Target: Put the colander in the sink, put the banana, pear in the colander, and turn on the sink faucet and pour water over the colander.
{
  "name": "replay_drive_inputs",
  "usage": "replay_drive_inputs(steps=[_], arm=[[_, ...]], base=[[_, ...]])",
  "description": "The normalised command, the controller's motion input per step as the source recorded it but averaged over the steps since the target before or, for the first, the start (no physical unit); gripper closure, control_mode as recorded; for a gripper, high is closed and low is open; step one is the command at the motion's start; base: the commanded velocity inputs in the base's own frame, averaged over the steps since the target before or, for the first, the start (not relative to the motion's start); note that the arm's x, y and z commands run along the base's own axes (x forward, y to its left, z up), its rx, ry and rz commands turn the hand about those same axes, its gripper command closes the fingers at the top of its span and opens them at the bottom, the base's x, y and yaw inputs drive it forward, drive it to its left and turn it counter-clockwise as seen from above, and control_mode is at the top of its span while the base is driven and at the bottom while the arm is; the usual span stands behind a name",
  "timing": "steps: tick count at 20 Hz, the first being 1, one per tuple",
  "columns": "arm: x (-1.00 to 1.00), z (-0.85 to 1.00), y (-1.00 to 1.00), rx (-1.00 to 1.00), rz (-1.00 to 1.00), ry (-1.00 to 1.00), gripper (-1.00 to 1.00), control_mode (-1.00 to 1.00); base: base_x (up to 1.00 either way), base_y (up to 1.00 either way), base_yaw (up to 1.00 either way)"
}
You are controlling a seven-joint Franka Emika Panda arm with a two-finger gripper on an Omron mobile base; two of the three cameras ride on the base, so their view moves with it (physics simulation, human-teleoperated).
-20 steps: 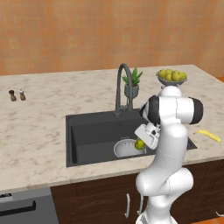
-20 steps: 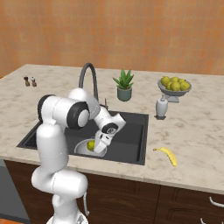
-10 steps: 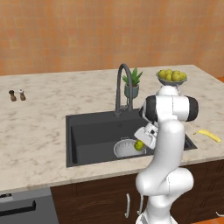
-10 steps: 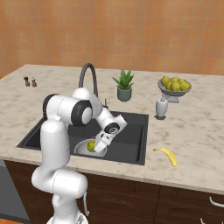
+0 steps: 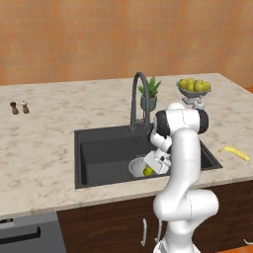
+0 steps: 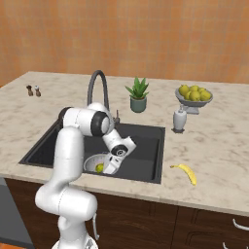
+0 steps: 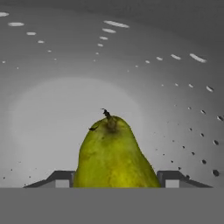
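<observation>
The colander (image 7: 131, 57) sits in the sink (image 5: 99, 153) at lower centre, the pear (image 7: 114, 155) inside it. The gripper (image 7: 114, 177) pinches the pear between its jaws. The banana (image 6: 185, 172) lies at right near the counter (image 6: 214, 146) edge.

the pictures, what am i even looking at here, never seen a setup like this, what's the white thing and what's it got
It is a simulated kitchen. The white thing is a robot arm on a drivable base. Two pictures come from cameras on that base, behind the arm to its left and right, so they show one scene from two sides. The third comes from a camera on the hand, looking along the tool.

On the counter: a dark sink with a faucet, a plant, a fruit bowl, two small shakers and a banana. A colander sits in the sink.

The tool reaches down into the colander with a pear between its fingers.
</observation>
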Motion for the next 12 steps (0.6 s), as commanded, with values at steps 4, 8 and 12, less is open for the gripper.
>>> replay_drive_inputs(steps=[4, 8, 12], arm=[[0.32, -0.44, 0.07, 0.00, 0.01, -0.13, -1.00, -1.00], [0.14, -0.02, 0.00, 0.03, 0.00, -0.19, -1.00, -1.00], [0.04, 0.45, 0.02, 0.01, 0.00, -0.15, -1.00, -1.00]], base=[[0.00, 0.00, 0.00], [0.00, 0.00, 0.00], [0.00, 0.00, 0.00]])
